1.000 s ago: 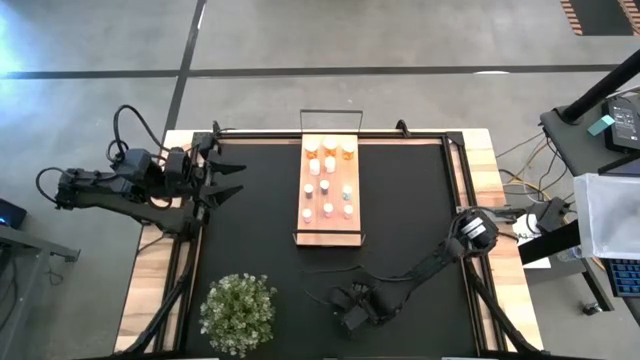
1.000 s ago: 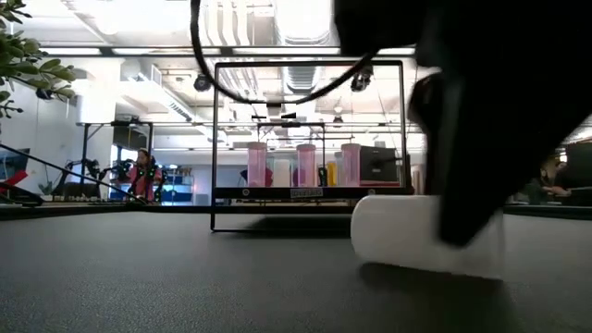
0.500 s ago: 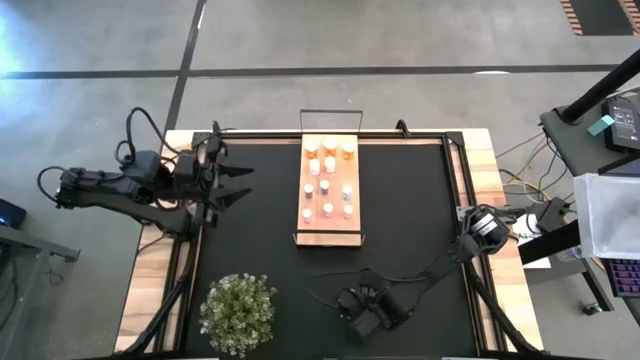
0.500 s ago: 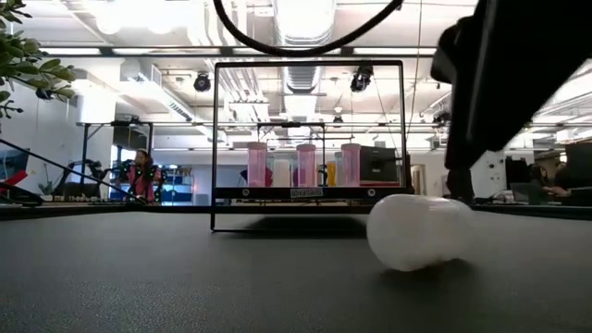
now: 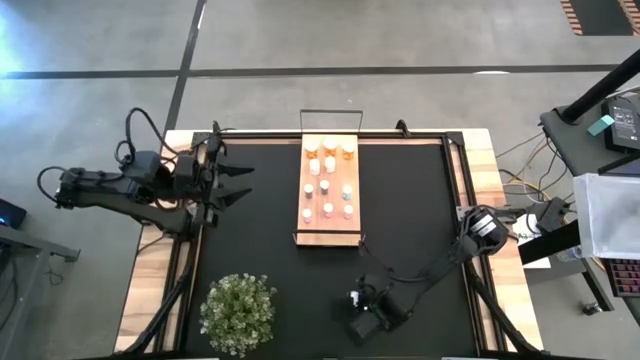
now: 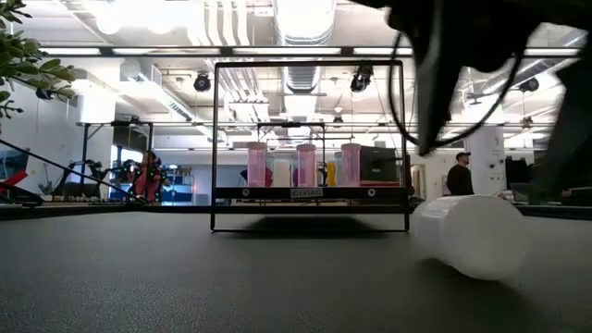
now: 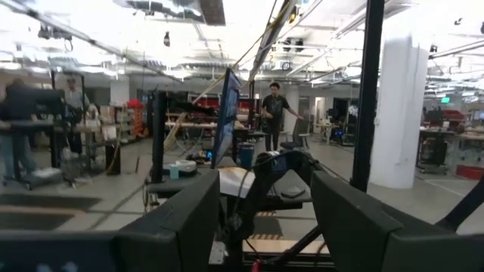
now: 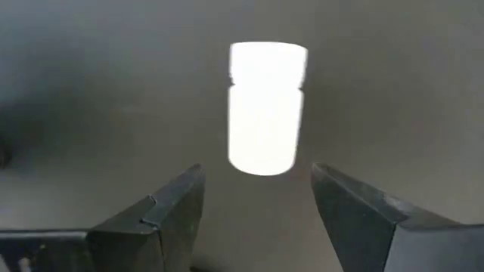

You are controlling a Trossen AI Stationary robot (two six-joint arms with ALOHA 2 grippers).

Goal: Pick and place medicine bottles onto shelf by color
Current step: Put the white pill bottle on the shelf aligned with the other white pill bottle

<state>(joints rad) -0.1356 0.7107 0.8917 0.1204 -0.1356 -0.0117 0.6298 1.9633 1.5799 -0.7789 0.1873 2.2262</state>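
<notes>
A white medicine bottle (image 8: 266, 106) lies on its side on the black mat (image 5: 420, 220), near the table's front edge, also in the low view (image 6: 472, 236). My right gripper (image 8: 257, 172) hangs open just above it, pointing steeply down, with its fingers on either side of the bottle's base end and apart from it (image 5: 362, 308). The shelf (image 5: 328, 230) stands at the far middle with several orange, white, pink and pale bottles (image 5: 327, 185) upright on it. My left gripper (image 5: 238, 181) waits open and raised at the far left.
A potted green plant (image 5: 238, 310) stands at the near left of the mat. The shelf's thin black frame (image 6: 310, 65) rises above its board. People and equipment show in the room beyond the table.
My right gripper has rolled about its own axis and risen a little over the white bottle. The bottle, partly behind the fingers a second ago, now lies free on the mat and has rolled a little toward the table's right edge.
</notes>
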